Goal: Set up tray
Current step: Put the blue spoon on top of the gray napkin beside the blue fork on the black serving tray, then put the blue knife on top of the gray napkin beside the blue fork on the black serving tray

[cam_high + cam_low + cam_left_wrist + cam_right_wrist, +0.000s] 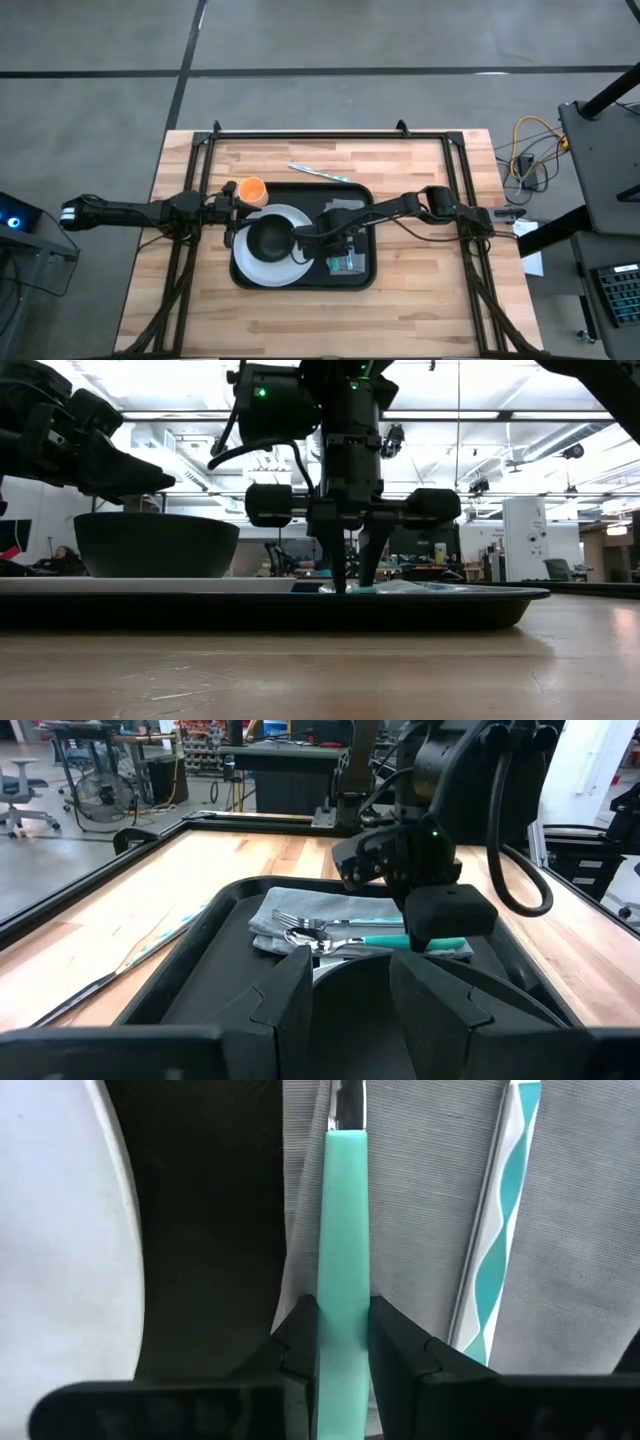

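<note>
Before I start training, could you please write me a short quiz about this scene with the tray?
1. True or false: the right gripper has its fingers closed on a teal handle.
2. What does the black bowl stand on?
A. the bare wood
B. the white plate
C. the grey napkin
3. Fill in: the orange cup stands ____ the tray.

Key
1. True. Its fingers press the handle from both sides, over the napkin.
2. B. The plate lies in the tray, on the side toward the left gripper, which is open.
3. Inside, in its corner.
</note>
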`<action>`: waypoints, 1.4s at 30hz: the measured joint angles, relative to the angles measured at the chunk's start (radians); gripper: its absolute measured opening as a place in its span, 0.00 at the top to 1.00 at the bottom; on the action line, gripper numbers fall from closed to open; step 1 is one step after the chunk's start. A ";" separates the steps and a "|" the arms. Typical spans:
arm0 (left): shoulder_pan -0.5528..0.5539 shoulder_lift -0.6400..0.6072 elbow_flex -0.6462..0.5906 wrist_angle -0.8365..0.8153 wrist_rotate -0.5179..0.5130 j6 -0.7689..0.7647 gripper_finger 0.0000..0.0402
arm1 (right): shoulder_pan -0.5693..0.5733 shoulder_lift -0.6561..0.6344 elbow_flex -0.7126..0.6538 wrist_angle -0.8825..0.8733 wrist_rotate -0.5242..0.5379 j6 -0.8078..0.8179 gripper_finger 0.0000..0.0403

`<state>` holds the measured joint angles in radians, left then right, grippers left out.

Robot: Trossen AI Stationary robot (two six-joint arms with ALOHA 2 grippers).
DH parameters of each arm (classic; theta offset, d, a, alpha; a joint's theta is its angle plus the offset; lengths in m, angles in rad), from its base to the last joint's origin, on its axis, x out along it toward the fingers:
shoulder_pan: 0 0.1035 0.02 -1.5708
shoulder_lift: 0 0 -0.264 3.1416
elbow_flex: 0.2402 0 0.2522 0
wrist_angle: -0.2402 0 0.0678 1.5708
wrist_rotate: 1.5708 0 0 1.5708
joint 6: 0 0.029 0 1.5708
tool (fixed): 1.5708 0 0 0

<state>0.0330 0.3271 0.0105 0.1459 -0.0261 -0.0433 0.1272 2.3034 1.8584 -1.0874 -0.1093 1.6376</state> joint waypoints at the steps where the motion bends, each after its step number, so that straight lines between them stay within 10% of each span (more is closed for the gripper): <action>1: 0.000 0.000 0.000 0.000 0.000 0.000 0.71 | 0.001 -0.002 -0.001 0.000 0.001 0.003 0.90; 27: 0.000 0.000 0.000 0.000 0.000 0.000 0.71 | 0.018 -0.033 -0.035 -0.001 0.057 0.057 0.89; 42: 0.000 0.000 0.000 0.000 0.000 0.000 0.71 | 0.017 -0.032 -0.036 -0.001 0.060 0.056 0.65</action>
<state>0.0330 0.3271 0.0105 0.1455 -0.0258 -0.0437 0.1444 2.2711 1.8229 -1.0885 -0.0498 1.6939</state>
